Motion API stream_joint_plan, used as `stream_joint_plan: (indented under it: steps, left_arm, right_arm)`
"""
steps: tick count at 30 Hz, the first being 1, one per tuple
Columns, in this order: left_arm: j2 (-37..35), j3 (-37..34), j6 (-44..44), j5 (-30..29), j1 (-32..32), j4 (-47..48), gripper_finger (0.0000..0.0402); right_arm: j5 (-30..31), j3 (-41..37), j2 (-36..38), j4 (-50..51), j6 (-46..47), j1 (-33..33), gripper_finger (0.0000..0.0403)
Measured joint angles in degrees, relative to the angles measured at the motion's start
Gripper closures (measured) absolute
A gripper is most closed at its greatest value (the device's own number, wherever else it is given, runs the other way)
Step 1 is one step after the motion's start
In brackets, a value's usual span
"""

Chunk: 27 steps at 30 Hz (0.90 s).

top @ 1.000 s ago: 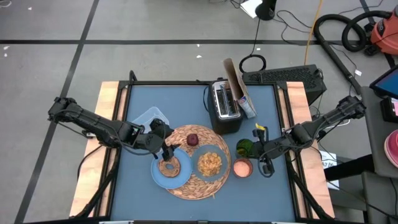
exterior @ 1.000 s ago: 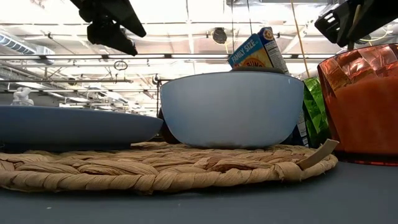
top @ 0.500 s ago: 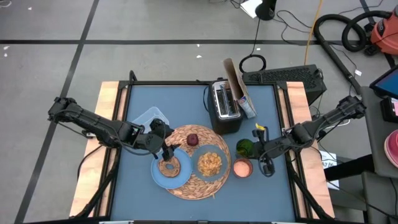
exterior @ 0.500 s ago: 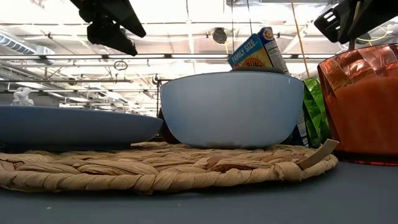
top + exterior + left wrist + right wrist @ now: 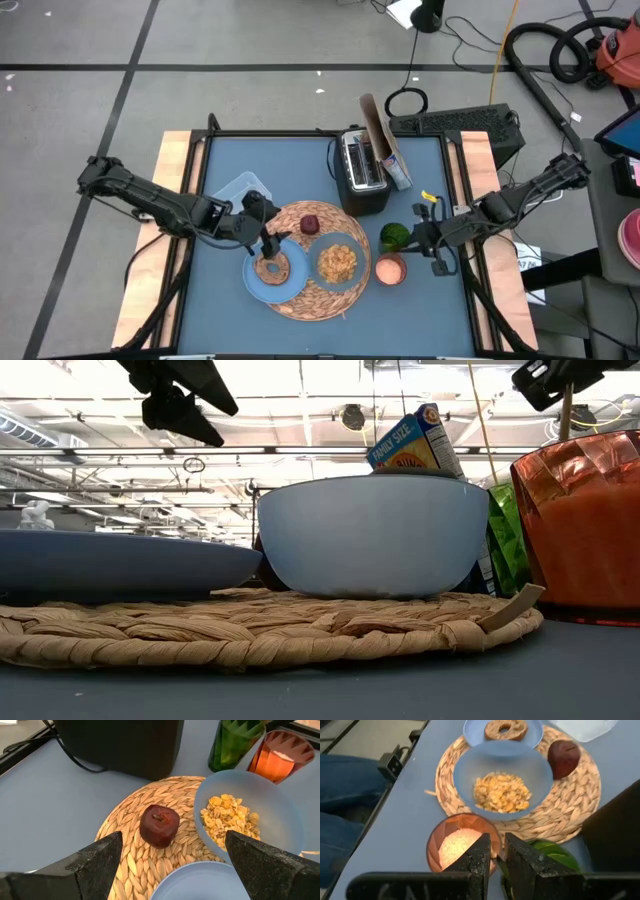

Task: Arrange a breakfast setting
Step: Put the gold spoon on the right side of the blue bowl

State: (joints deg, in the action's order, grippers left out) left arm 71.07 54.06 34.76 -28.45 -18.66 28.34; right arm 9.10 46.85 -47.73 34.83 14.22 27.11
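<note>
A round woven straw mat [image 5: 303, 301] lies at the table's near middle. On it rest a light-blue plate [image 5: 255, 285] with a brown bagel [image 5: 270, 268], a pale glass bowl [image 5: 338, 245] of tan cereal [image 5: 226, 815], and a dark-red fruit [image 5: 159, 825]. An orange-pink cup [image 5: 390, 268] stands on the table by the mat's right edge. My left gripper [image 5: 170, 870] is open and empty above the plate's far edge. My right gripper [image 5: 498, 855] is shut on a thin wooden stick, raised above and just right of the cup.
A black-and-silver toaster [image 5: 362, 170] and a cereal box [image 5: 385, 145] stand behind the mat. A green cup [image 5: 393, 236] stands just beyond the orange-pink cup. A clear plastic tub [image 5: 238, 187] lies at the left. A person's blue-clad legs [image 5: 345, 790] are beside the table.
My right gripper has risen and gone a little toward the table's far edge, away from the orange-pink cup. It stays shut. The cup and the other things have kept still.
</note>
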Motion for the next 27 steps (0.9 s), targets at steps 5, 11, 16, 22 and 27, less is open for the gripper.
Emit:
stream_joint_plan:
  steps: [5, 11, 16, 22, 27]
  left_arm:
    - [0.0, -0.01, -0.02, 0.02, -0.02, -1.4, 0.0043]
    - [0.0, 0.0, -0.02, 0.02, -0.02, -1.67, 0.0043]
    - [0.0, 0.0, -0.02, 0.02, -0.02, -1.67, 0.0043]
    - [0.0, -0.02, -0.02, 0.02, -0.01, -1.67, 0.0043]
    - [0.0, -0.02, 0.0, -0.1, 0.0, -3.65, 0.0043]
  right_arm:
    - [1.34, 0.0, 1.81, -0.37, -0.29, 0.0, 0.0356]
    - [1.34, 0.0, 2.06, -0.33, -0.43, 0.0, 0.0385]
    - [1.45, 0.02, 2.11, -0.09, -0.57, 0.0, 0.0395]
    - [1.36, 0.02, 2.11, 0.02, -0.46, 0.0, 0.0389]
    - [1.43, 0.04, 2.11, -0.08, -0.89, 0.0, 0.0397]
